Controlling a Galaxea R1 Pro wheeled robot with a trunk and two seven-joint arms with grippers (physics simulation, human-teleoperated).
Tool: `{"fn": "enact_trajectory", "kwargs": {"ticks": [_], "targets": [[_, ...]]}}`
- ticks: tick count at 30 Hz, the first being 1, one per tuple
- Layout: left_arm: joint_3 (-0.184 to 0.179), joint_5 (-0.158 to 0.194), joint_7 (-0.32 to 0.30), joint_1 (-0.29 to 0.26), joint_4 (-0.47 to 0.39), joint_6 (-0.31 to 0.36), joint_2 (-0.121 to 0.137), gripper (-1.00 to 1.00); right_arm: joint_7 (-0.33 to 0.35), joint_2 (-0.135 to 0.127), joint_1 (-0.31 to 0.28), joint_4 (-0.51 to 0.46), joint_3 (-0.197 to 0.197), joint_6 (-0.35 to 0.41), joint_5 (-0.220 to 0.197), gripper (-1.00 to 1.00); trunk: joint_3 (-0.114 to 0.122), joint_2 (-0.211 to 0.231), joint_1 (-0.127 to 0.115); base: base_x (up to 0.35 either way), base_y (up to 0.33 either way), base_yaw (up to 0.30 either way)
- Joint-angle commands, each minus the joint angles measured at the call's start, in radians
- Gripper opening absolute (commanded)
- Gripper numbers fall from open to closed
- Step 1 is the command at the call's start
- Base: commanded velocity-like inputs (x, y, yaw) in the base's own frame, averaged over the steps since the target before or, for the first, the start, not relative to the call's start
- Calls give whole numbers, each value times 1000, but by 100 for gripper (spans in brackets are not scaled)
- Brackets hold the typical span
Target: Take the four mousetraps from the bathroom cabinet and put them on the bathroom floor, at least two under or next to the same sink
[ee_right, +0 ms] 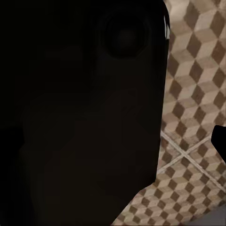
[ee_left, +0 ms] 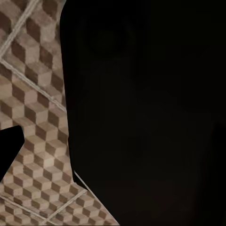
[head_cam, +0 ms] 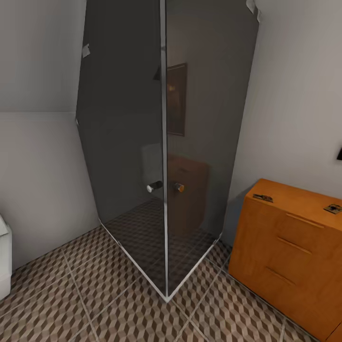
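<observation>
The cabinet [head_cam: 289, 256], a low orange-brown wooden dresser with bar handles, stands at the right in the head view. On its flat top lie two mousetraps, one near the left corner [head_cam: 262, 197] and one toward the right edge [head_cam: 333, 208]. The bathroom floor [head_cam: 118, 304] of cube-pattern tiles spreads in front of it and also appears in the left wrist view [ee_left: 33, 94] and the right wrist view [ee_right: 193, 94]. A dark tip, perhaps a finger, pokes in at the edge of each wrist view, and how the jaws stand is not readable.
A tall dark-glass shower enclosure [head_cam: 166, 142] with chrome knobs juts out in the middle, its corner reaching the floor left of the cabinet. A white fixture [head_cam: 4, 256] sits at the far left edge. A large black robot part [ee_left: 141, 113] [ee_right: 80, 113] blocks most of both wrist views.
</observation>
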Motion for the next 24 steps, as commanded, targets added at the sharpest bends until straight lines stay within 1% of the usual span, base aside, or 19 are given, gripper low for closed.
{"fn": "enact_trajectory", "kwargs": {"ticks": [1,2,5,8,13,24], "targets": [[0,0,0,0,0,0,0,100,0,0,0,0,0,0,0,100,-1,-1,0,0,0,0],[4,-3,-2,-6,1,6,5,100,0,6,-6,-6,0,4,-1,100,-1,-1,0,0,0,0],[4,-3,-2,-7,1,6,5,100,-1,23,-23,-18,0,4,-1,100,-1,-1,0,0,0,0],[3,-3,-2,-8,1,6,5,100,-1,25,-40,-18,0,3,-1,100,-1,-1,0,0,0,0],[3,-3,-2,-8,1,5,8,100,-1,39,-59,-22,0,-4,-1,100,-1,-1,0,0,0,0],[3,-3,-1,-9,2,5,10,100,-3,43,-63,-23,1,-53,1,100,-1,-1,0,0,0,0]]}}
